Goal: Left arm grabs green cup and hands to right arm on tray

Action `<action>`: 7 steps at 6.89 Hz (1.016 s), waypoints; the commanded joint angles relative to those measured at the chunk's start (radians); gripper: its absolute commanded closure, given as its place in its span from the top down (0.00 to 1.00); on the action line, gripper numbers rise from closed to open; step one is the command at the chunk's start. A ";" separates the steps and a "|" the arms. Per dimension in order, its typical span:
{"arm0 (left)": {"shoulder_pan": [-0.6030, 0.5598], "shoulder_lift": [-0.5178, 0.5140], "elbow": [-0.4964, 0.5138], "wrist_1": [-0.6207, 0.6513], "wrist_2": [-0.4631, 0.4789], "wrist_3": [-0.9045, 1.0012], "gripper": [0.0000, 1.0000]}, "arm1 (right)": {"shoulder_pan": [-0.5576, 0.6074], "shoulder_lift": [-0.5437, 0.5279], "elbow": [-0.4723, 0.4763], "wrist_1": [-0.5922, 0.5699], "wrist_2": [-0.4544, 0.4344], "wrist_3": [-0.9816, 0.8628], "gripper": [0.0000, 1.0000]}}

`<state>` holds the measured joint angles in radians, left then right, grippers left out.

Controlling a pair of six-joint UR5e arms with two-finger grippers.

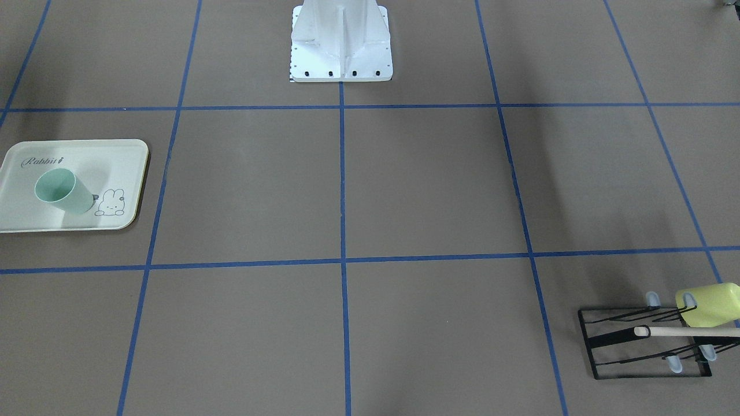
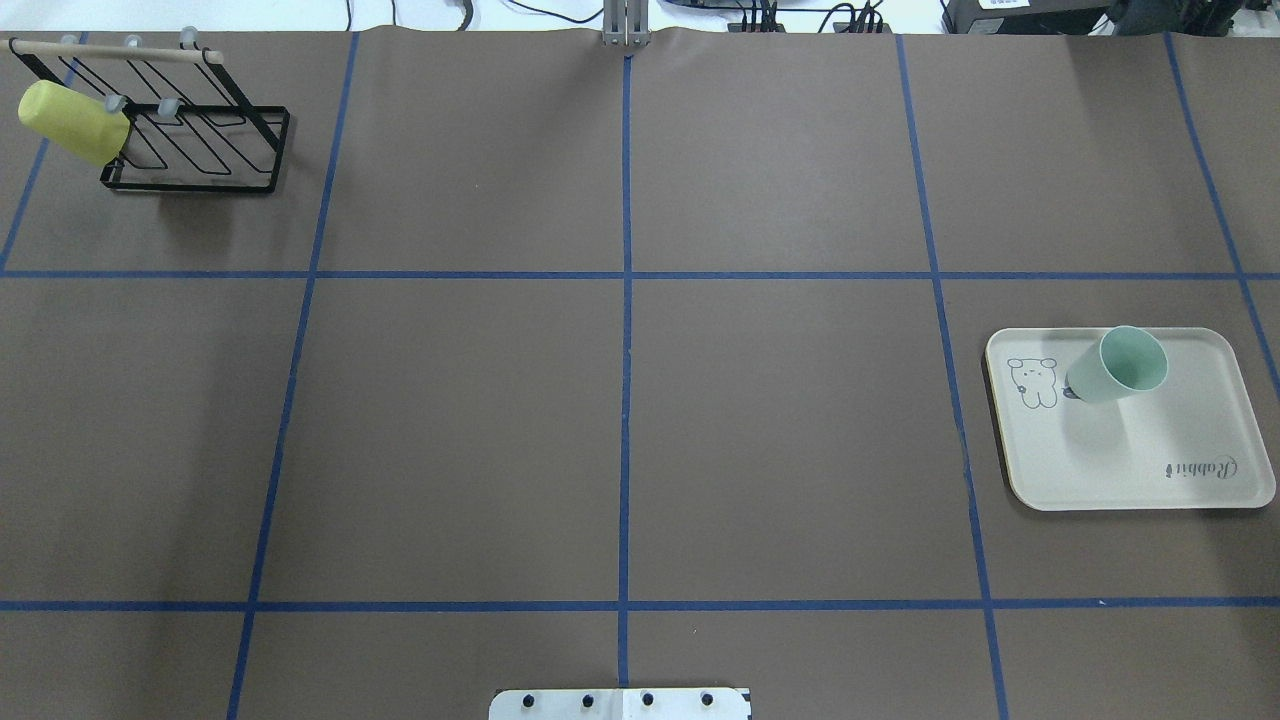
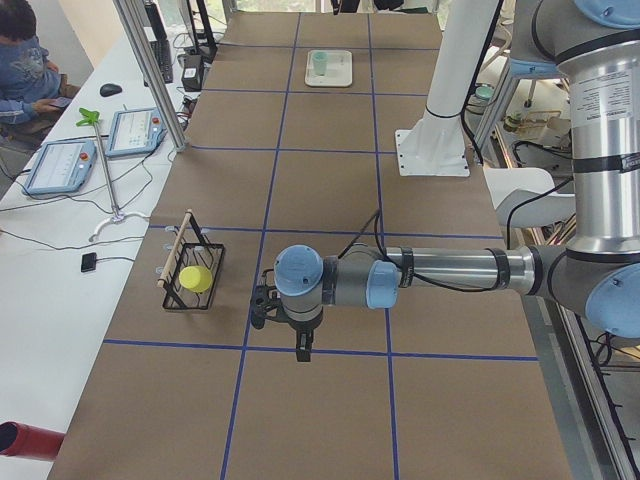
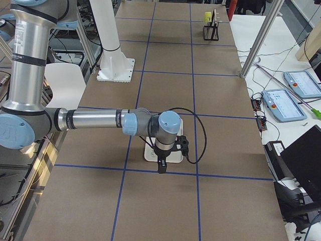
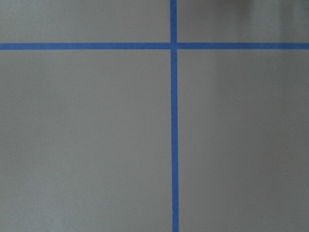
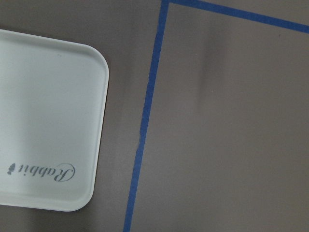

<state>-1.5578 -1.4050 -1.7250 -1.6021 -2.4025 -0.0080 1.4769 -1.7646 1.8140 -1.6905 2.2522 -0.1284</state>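
Observation:
The green cup point(image 1: 60, 190) stands mouth up on the cream tray point(image 1: 118, 159), beside the bunny drawing. It shows the same way in the overhead view point(image 2: 1120, 365) on the tray point(image 2: 1130, 450). Neither gripper touches it. The left gripper point(image 3: 302, 350) shows only in the exterior left view, hanging over bare table far from the tray point(image 3: 340, 75); I cannot tell if it is open or shut. The right gripper point(image 4: 161, 168) shows only in the exterior right view, above the tray's near edge point(image 4: 149, 154); its state is unclear. The right wrist view shows a bare tray corner point(image 6: 48, 121).
A black wire rack point(image 2: 200, 140) with a yellow-green cup point(image 2: 70, 122) on a peg stands at the near right corner in the front view point(image 1: 708, 304). The white robot base point(image 1: 341, 46) sits at mid table edge. Blue tape lines grid the brown table.

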 commanded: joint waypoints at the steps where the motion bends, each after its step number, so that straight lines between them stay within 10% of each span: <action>1: 0.002 0.000 0.021 -0.002 0.008 -0.003 1.00 | 0.000 0.001 0.001 0.000 0.001 0.000 1.00; 7: 0.001 -0.002 0.005 -0.018 0.008 0.006 1.00 | 0.000 -0.001 0.004 0.002 0.000 -0.002 1.00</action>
<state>-1.5569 -1.4082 -1.7172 -1.6124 -2.3957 -0.0049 1.4772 -1.7651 1.8181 -1.6895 2.2521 -0.1292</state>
